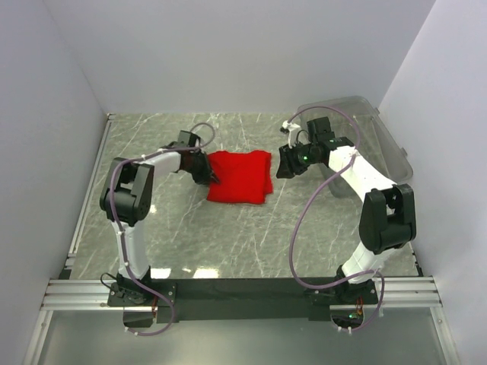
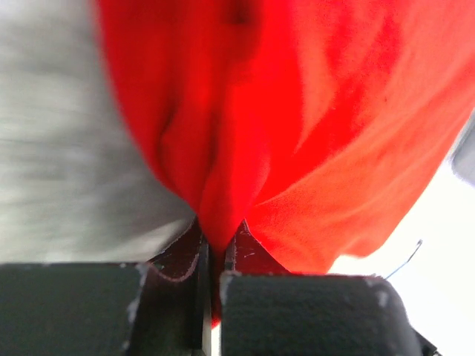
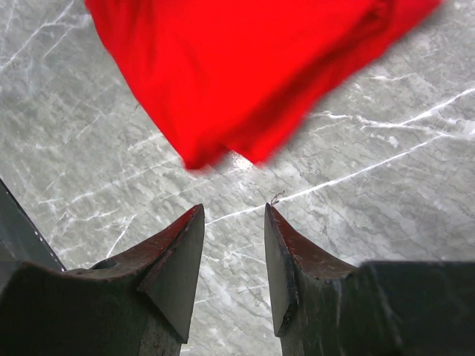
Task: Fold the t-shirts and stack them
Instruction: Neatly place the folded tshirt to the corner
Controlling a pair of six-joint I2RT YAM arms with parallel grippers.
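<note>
You had the left gripper [image 2: 215, 248] closed on the red t-shirt [image 1: 240, 176]. In the left wrist view its two dark fingers stood almost together, and a narrow pleat of the cloth was pinched between them. The rest of the cloth spread away from the tips. In the top view this grip was at the left edge of the shirt.

Your right gripper [image 3: 234, 215] was half open and held nothing. Its pointed fingers hung over bare table [image 1: 228, 236], and the nearest corner of the shirt lay a little ahead of the tips without touching them. In the top view that gripper stood just beside the right edge of the shirt.

The shirt lay folded near the middle of the table, between the two grippers. It made a nearly square packet. The longer side ran about left to right, but the difference was small, and the edges were slightly turned against the table edges.

The cloth was plain, soft and matte, with shallow wrinkles. The table was grey marble-patterned, smooth and somewhat shiny. A clear plastic bin [image 1: 380, 129] with rounded corners stood at the far right.
</note>
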